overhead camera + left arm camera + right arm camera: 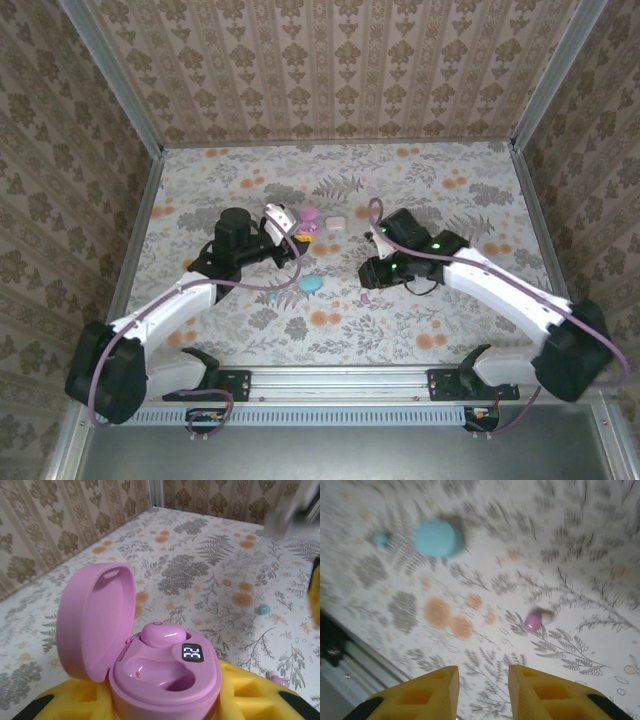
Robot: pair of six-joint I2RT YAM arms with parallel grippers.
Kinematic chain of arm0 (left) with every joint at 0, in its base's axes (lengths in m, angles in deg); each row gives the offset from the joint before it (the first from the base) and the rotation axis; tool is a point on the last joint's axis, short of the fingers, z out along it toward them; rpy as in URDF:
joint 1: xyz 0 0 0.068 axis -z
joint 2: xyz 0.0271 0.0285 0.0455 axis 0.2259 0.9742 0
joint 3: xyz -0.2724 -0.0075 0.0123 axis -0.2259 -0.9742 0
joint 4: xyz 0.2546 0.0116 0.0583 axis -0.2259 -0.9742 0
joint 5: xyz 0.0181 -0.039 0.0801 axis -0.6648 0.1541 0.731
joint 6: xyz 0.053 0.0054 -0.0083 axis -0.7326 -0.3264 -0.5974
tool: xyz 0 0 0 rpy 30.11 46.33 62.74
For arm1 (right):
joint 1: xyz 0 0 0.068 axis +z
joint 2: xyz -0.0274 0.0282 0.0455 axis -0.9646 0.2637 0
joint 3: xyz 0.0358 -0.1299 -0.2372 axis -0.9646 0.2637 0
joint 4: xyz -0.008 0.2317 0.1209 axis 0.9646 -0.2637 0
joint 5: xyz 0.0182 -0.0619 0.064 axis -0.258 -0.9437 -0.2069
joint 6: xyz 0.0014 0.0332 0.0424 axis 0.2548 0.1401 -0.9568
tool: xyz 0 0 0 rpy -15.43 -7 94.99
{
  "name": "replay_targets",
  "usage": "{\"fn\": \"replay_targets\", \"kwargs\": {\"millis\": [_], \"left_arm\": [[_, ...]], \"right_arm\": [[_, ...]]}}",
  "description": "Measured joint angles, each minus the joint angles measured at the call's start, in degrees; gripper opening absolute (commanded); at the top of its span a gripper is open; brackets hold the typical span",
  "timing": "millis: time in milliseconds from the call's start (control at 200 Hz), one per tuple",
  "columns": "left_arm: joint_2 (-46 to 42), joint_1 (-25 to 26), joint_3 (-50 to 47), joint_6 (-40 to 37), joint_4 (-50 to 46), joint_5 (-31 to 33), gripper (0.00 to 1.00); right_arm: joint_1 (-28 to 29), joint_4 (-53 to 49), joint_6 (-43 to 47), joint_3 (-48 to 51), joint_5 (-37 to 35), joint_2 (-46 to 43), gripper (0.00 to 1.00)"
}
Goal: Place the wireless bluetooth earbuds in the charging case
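My left gripper (160, 702) is clamped on the open pink case (165, 680), held left of the tabletop's (450, 330) centre. One pink earbud (161, 634) sits in its well, and the other well is empty. My right gripper (483, 690) hangs part-open with nothing in it over the middle, a loose pink earbud (537, 620) lying near its fingers. A teal case (438, 537) and a teal earbud (382, 540) lie between the arms.

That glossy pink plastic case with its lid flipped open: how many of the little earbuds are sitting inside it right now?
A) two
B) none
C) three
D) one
D: the glossy pink oval charging case has one small pink earbud seated in its far well, while the near well is empty.
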Motion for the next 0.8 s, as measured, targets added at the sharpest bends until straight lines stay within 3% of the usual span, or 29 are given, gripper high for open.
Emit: {"fn": "replay_targets", "kwargs": {"millis": [185,450,800], "left_arm": [[-5.3,-0.1,-0.6,0.1,0.0,1.4,0.33],[-7.8,-0.4,-0.9,0.1,-0.3,2.0,0.33],[-8.1,-0.4,-0.9,0.1,-1.8,2.0,0.34]], "right_arm": [[0.0,-0.8,0.3,-0.3,0.7,12.9,0.33],[0.0,0.8,2.8,-5.6,1.3,20.1,0.40],[-1.6,2.5,5.1,-8.0,1.9,27.7,0.39]]}}
